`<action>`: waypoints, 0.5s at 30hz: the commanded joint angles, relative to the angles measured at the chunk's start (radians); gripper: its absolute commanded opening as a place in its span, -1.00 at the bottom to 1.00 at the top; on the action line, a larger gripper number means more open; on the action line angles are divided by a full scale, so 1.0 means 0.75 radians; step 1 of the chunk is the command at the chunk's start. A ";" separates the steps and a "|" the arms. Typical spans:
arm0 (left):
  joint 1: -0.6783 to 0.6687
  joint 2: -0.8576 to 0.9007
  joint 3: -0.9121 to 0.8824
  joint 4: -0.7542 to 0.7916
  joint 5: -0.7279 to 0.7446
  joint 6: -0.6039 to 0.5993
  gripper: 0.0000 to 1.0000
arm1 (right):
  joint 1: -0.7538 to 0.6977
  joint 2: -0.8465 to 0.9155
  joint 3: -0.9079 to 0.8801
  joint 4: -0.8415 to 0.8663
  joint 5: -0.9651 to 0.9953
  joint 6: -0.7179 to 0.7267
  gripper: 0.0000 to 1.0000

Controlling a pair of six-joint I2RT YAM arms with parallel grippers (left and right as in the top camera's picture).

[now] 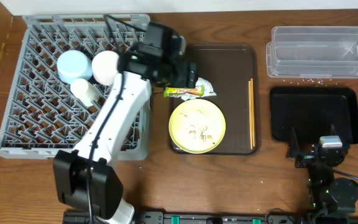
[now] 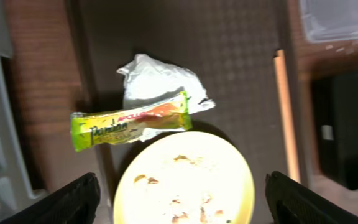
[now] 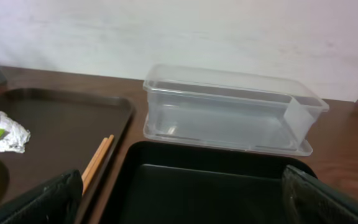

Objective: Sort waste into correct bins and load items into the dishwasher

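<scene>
The crumpled white tissue [image 1: 189, 91] [image 2: 143, 118], with a yellow-green wrapper on it, lies on the brown serving tray [image 1: 229, 62], just above the pale yellow plate [image 1: 197, 126] [image 2: 185, 180], which carries food crumbs. My left gripper [image 1: 186, 79] [image 2: 182, 205] hovers open over wrapper and plate, holding nothing. Chopsticks [image 1: 251, 115] [image 2: 286, 118] [image 3: 97, 160] lie along the tray's right side. The grey dish rack [image 1: 36, 124] holds a light blue bowl [image 1: 74, 65], a pale bowl [image 1: 106, 65] and a white cup [image 1: 84, 91]. My right gripper [image 1: 312, 148] [image 3: 182, 202] is open and empty at the near edge of the black tray [image 1: 316, 115] [image 3: 210, 180].
The clear tub [image 1: 319, 51] [image 3: 229, 109] stands behind the black tray, with small crumbs scattered on the table between them. My left arm stretches diagonally across the dish rack's right side. A pale wall rises behind the table.
</scene>
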 commanded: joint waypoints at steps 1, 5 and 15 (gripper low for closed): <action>-0.050 0.011 0.009 0.001 -0.222 0.021 0.72 | -0.010 -0.007 -0.002 -0.006 -0.006 0.016 0.99; -0.067 0.012 0.009 0.010 -0.221 0.020 0.73 | -0.010 -0.007 -0.002 -0.006 -0.006 0.016 0.99; -0.066 0.013 0.007 0.008 -0.222 0.020 0.64 | -0.010 -0.007 -0.002 -0.006 -0.006 0.016 0.99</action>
